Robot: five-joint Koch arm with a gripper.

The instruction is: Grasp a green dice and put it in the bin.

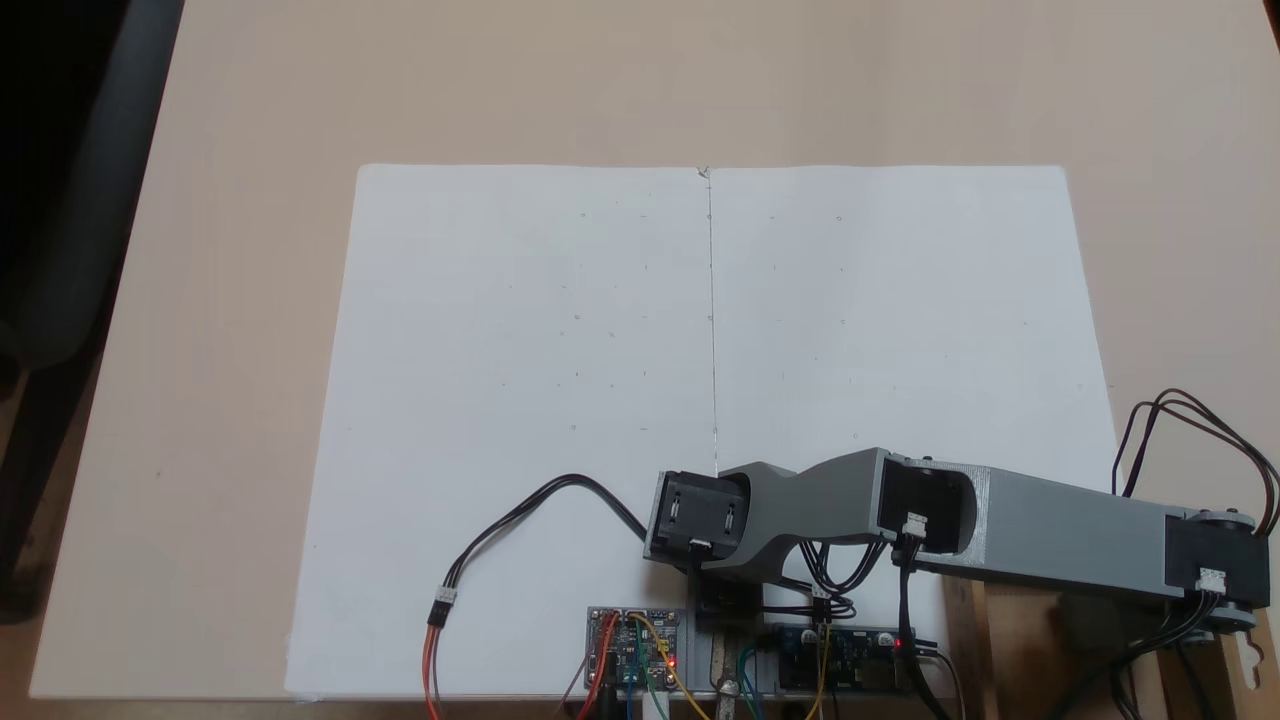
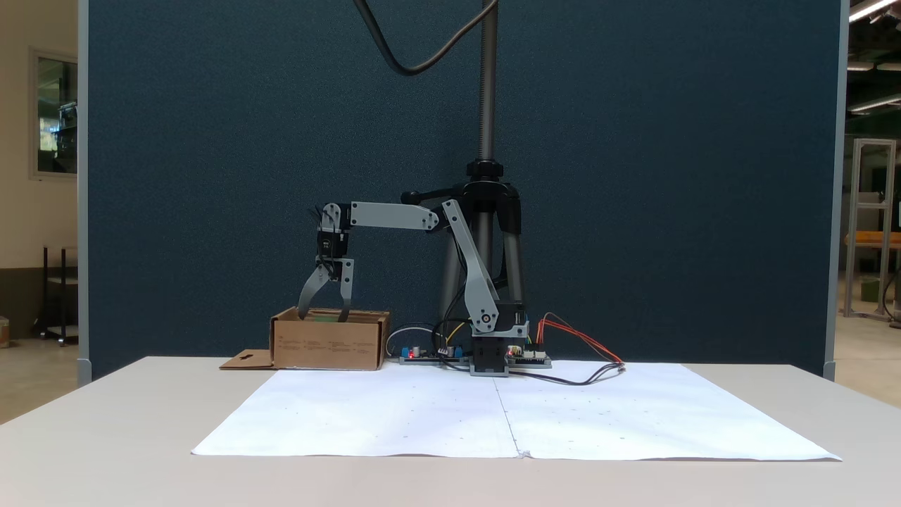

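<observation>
1. In a fixed view the gripper (image 2: 324,318) hangs pointing down over the bin (image 2: 329,348), its fingertips dipping just inside the open top.
2. The fingers (image 2: 307,296) are spread apart, with something green seen between them.
3. The bin sits on the bench (image 2: 127,422), beside the left edge of the white paper sheets (image 2: 514,415), with its flap (image 2: 246,360) lying flat to the left.
4. The green dice cannot be made out clearly; a faint greenish patch shows at the bin's rim between the fingertips, too small to identify.
5. In a fixed view from above, the grey arm (image 1: 1050,530) reaches right, past the paper's edge.
6. Circuit boards (image 1: 635,645) and wires lie by the arm's base.
</observation>
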